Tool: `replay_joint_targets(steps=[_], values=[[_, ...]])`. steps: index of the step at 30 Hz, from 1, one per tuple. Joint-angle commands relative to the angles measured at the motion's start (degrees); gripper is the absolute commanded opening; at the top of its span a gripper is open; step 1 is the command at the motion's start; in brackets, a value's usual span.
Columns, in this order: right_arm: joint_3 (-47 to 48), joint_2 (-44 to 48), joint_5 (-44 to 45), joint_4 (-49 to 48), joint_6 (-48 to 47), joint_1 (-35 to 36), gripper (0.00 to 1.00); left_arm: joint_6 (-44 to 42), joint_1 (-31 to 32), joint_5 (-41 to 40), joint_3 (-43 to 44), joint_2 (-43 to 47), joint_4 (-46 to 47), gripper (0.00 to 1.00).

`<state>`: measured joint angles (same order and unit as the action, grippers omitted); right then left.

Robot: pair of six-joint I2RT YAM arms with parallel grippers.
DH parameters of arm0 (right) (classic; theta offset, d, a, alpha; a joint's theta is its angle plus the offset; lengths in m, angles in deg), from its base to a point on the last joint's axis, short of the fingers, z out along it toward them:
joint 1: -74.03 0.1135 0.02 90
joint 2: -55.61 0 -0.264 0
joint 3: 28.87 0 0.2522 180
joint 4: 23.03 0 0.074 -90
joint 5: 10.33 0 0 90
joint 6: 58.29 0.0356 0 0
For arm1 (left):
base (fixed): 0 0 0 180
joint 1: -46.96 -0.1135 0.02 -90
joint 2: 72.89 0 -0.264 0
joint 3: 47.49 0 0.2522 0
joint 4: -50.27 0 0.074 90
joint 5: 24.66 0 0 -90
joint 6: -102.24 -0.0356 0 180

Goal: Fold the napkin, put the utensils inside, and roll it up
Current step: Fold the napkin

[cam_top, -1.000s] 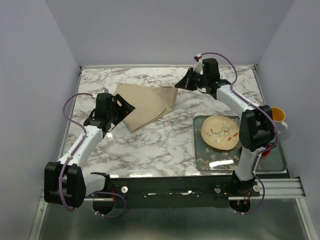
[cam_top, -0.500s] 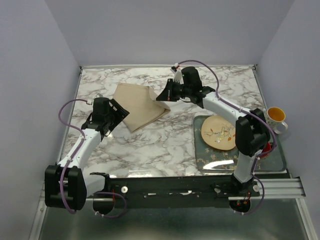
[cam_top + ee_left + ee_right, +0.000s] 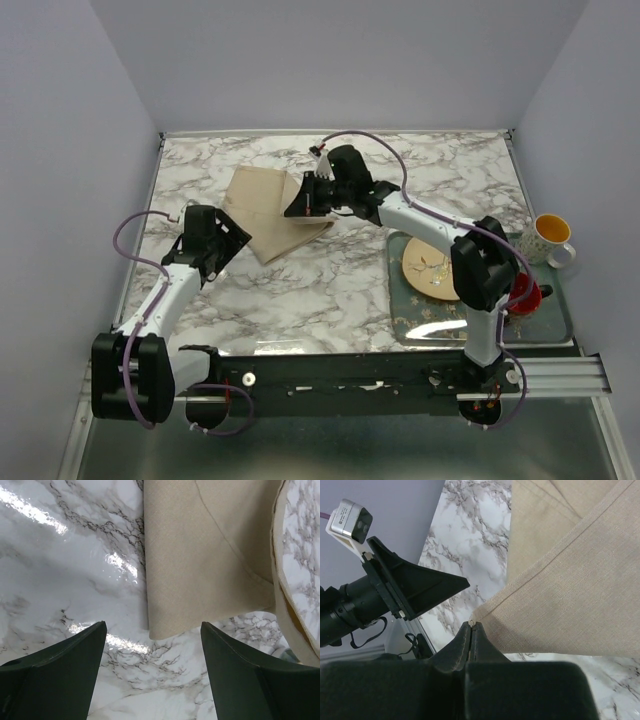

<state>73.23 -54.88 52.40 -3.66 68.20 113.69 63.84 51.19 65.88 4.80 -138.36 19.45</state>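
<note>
"Where is the plain tan cloth napkin [image 3: 262,203]?"

"Upper centre-left of the overhead view, on the white marble-patterned table [image 3: 330,280], with part of it folded over itself."

"And the right gripper [image 3: 299,200]?"

"Closed, pinching a raised corner at the napkin's right side."

"The left gripper [image 3: 231,233]?"

"Jaws spread wide and empty, just beside the napkin's lower-left edge."

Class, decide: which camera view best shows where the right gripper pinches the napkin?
The right wrist view: close up, the shut right gripper clamps the napkin by its hemmed corner. The top external view shows only that gripper at the cloth's right edge; the left wrist view shows another corner lying flat.
</note>
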Motion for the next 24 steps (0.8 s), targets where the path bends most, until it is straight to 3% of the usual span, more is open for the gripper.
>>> replay_joint_targets(steps=[1,13,24], values=[[3.07,-4.37,1.52,-0.6,1.83,1.82,0.01,1.14,-0.45,-0.54,-3.19,-1.14,3.08,0.84],[5.97,-12.45,0.64,-7.96,5.87,4.37,0.01,0.97,-1.15,-1.33,-3.72,-0.62,3.17,0.84],[7.2,-11.41,7.05,-9.04,-0.63,4.37,0.01,0.7,-2.12,0.77,-2.84,1.05,2.21,0.84]])
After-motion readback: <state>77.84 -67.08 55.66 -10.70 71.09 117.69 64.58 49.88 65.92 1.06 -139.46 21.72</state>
